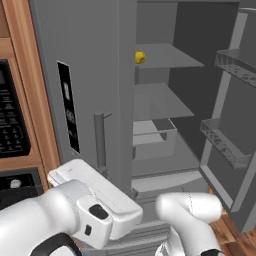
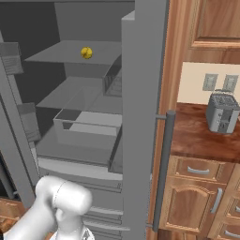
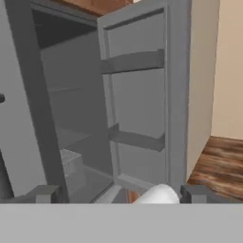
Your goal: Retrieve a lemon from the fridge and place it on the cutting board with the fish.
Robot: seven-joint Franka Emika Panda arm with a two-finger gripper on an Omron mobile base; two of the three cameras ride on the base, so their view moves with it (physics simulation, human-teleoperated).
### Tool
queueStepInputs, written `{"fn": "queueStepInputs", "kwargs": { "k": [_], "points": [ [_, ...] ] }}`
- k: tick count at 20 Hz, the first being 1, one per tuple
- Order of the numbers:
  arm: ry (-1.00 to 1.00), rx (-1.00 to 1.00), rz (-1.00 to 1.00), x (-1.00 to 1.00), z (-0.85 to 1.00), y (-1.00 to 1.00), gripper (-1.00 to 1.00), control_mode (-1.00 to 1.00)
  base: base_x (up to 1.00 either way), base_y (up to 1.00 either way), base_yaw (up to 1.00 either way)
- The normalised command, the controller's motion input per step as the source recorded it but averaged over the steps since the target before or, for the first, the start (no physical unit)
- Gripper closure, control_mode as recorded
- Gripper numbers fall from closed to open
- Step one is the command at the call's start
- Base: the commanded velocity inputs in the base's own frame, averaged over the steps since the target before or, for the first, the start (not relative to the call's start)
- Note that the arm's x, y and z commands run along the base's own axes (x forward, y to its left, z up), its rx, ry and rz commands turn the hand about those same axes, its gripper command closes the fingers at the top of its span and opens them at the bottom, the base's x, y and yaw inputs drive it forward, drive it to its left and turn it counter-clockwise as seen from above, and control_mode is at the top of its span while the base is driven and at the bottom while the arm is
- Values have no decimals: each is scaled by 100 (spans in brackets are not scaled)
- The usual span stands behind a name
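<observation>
The lemon [image 1: 140,58] [image 2: 86,53] is a small yellow fruit lying on the upper shelf of the fridge [image 1: 85,75] [image 2: 140,117], near the shelf's front edge. Both fridge doors are swung open, and the grey shelves and a drawer show inside. My gripper [image 3: 121,194] faces the open fridge from low down and is well short of the lemon. Its fingertips [image 3: 47,193] stand far apart with nothing between them. The cutting board and the fish are out of view.
One open door's bins [image 1: 225,142] jut out on the right. A black oven [image 1: 10,120] sits in the wood cabinet left of the fridge. A grey toaster [image 2: 222,112] stands on the brown counter [image 2: 197,136] to the right, above drawers. The floor [image 3: 223,161] is wood.
</observation>
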Motion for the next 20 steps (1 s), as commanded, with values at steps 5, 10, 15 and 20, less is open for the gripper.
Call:
{"fn": "queueStepInputs", "kwargs": {
  "k": [5, 10, 15, 20],
  "points": [
    [0, 27, 19, -69, 0, -86, -100, -100, 0, 0, 0],
    [18, 35, 19, 31, 0, -94, -100, -100, 0, 0, 0],
    [1, 35, 13, 73, -3, -71, -100, -100, 0, 0, 0],
    [-3, 37, 11, 56, -15, -41, -100, -100, 0, 0, 0]
  ]
}}
